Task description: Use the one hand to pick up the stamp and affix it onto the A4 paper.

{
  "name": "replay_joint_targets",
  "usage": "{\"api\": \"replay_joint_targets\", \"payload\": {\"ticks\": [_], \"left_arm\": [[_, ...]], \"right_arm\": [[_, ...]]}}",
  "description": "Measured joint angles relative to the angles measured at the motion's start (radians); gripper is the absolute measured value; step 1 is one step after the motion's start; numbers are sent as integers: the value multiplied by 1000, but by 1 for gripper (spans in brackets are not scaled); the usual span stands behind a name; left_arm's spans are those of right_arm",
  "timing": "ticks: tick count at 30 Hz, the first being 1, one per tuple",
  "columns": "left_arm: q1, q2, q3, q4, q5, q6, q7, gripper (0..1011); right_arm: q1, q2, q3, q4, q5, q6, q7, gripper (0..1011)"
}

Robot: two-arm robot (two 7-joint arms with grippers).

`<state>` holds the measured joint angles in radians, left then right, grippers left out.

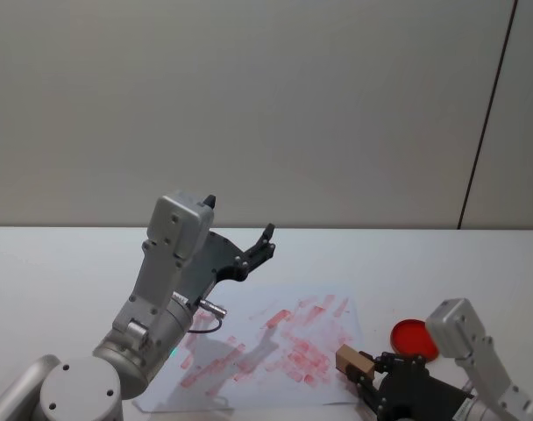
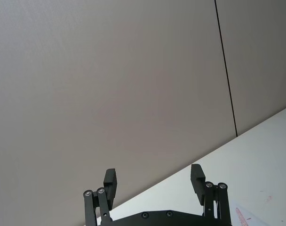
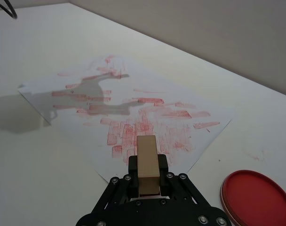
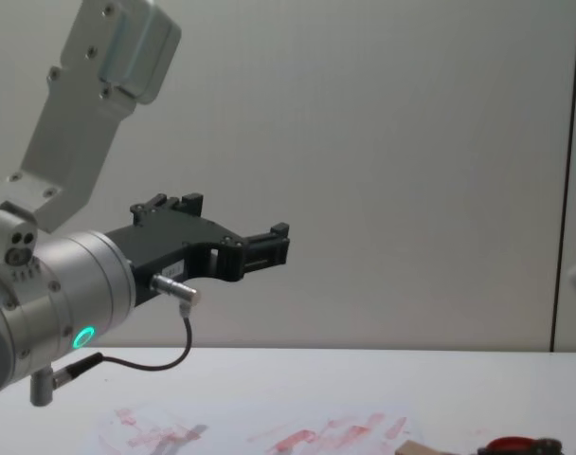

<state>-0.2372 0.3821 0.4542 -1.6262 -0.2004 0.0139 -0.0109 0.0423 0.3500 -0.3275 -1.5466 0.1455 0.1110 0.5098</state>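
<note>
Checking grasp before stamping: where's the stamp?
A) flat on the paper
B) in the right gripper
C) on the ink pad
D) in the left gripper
B: the stamp is clamped in the right gripper by the paper edge; the left gripper hangs open, raised.

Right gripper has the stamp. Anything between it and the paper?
Nothing visible. The stamp, in the right gripper, is at the near corner of the A4 paper; the ink pad lies aside; the left gripper hangs open high above.
</note>
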Motion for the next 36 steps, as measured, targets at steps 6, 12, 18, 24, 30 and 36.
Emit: {"api": "replay_joint_targets", "payload": {"ticks": [6, 12, 18, 24, 30, 36], "left_arm": [[0, 0, 0, 0, 0, 0, 0, 1002], [0, 0, 0, 0, 0, 0, 0, 1002], [0, 0, 0, 0, 0, 0, 0, 1002], [0, 0, 0, 0, 0, 0, 0, 1003], [0, 0, 0, 0, 0, 0, 0, 1002], [0, 0, 0, 0, 0, 0, 0, 1002]], "right_arm": [[5, -2, -5, 19, -20, 10, 0, 216], [11, -3, -9, 32, -36, 22, 5, 217], [17, -3, -11, 39, -46, 34, 15, 216], [21, -2, -12, 40, -53, 50, 24, 216], [23, -1, -13, 39, -53, 60, 26, 216], [19, 3, -11, 29, -24, 65, 18, 216]]}}
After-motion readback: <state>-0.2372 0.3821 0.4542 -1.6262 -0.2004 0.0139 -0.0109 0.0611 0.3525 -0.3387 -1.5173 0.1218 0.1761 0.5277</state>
